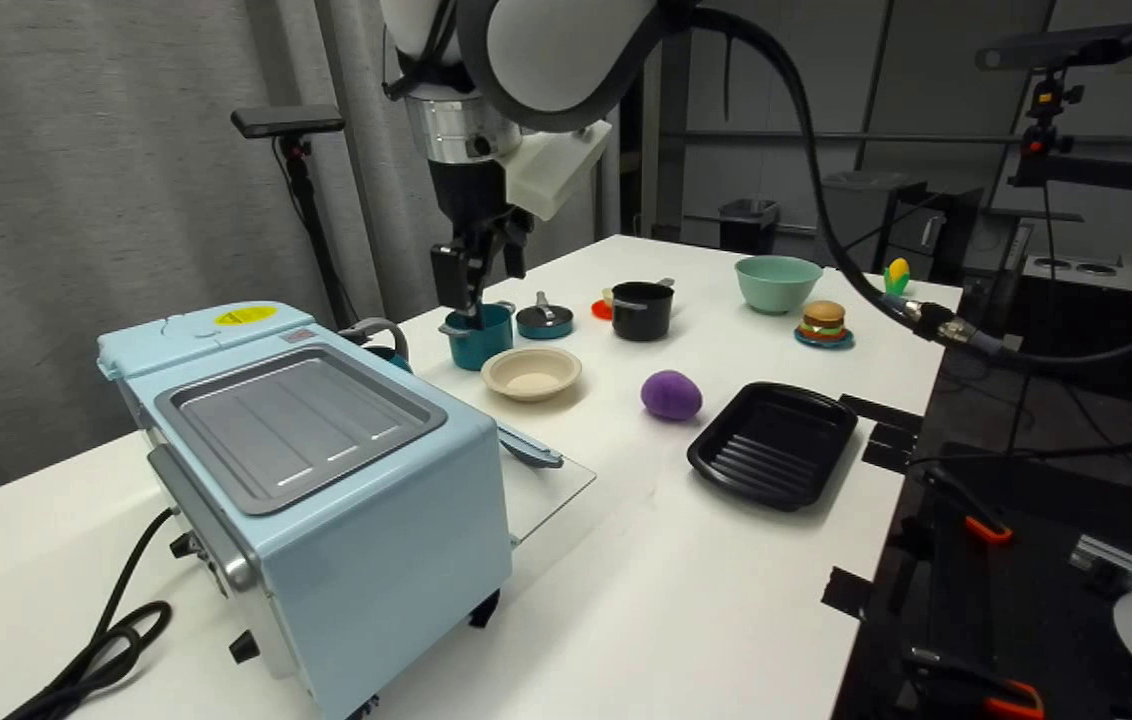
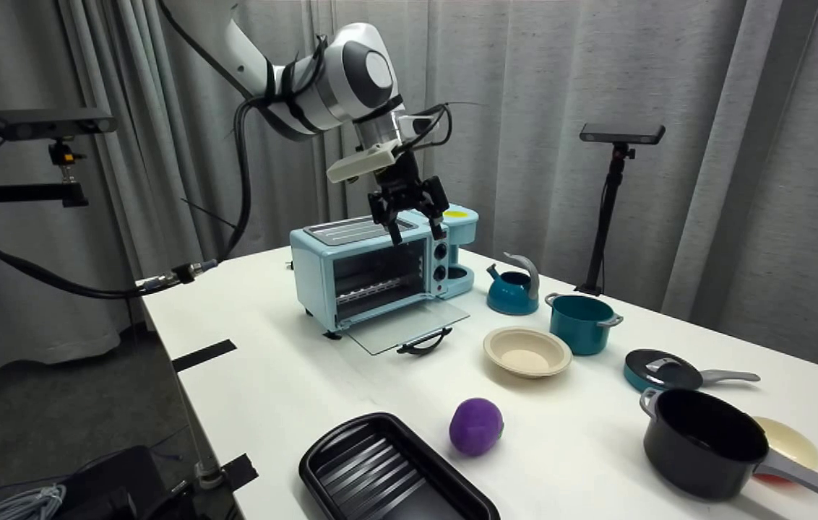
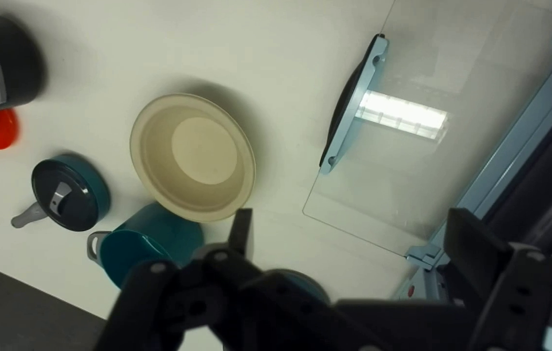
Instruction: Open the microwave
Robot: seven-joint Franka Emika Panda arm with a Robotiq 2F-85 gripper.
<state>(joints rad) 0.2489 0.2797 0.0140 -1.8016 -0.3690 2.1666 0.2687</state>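
In an exterior view, the microwave stands on the far part of the tabletop, its glass door lowered in front and the handle outermost. A teal kettle stands near its end. A beige bowl sits near the handle, apart from it, with a teal pot just beside; then come a lidded pan, a black saucepan and, toward the camera, a purple toy and a black tray, cut off below. My arm reaches over from the upper left, bending down at its end, and my hand covers part of the microwave's top and front.

In an exterior view, I also see a green bowl, a toy burger and the microwave's black cord. The microwave hides much of the kettle and part of the glass door. My hand overlaps the teal pot's rim; how far apart they are I can't judge.

In the wrist view, my fingers are blurred but spread wide: my hand is released, above the tabletop. Glare whitens part of the glass door. The microwave runs off the right edge, the black saucepan off the left. Beneath my hand a round rim is mostly covered; I can't tell of what.
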